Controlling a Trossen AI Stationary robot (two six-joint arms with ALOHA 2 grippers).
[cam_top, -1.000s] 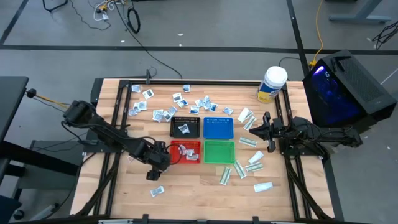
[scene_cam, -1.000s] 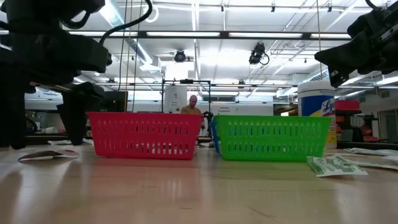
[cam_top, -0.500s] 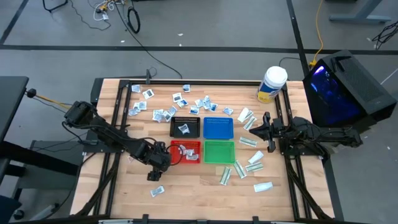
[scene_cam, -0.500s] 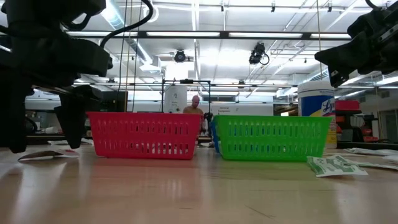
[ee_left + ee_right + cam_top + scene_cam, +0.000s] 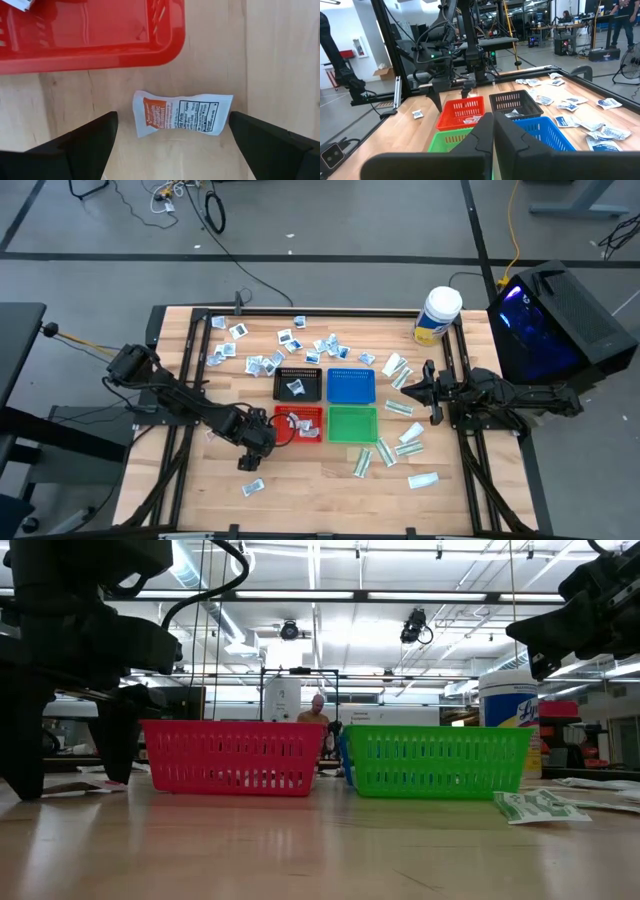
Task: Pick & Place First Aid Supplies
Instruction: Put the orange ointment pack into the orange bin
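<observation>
Directly beneath the wide-open left claw (image 5: 170, 137) lies a packet (image 5: 182, 114), long axis spanning finger to finger; right claw (image 5: 421, 383), pinched together, waits at 3 o'clock.

Your left gripper (image 5: 72, 755) stands on the table (image 5: 320, 850) with its fingers (image 5: 25, 755) spread wide, a flat packet (image 5: 70, 787) lying between them. Just past the far finger sits the red basket (image 5: 232, 757), the green basket (image 5: 437, 761) beyond. Your right gripper (image 5: 590, 605) hangs high, well apart.
</observation>
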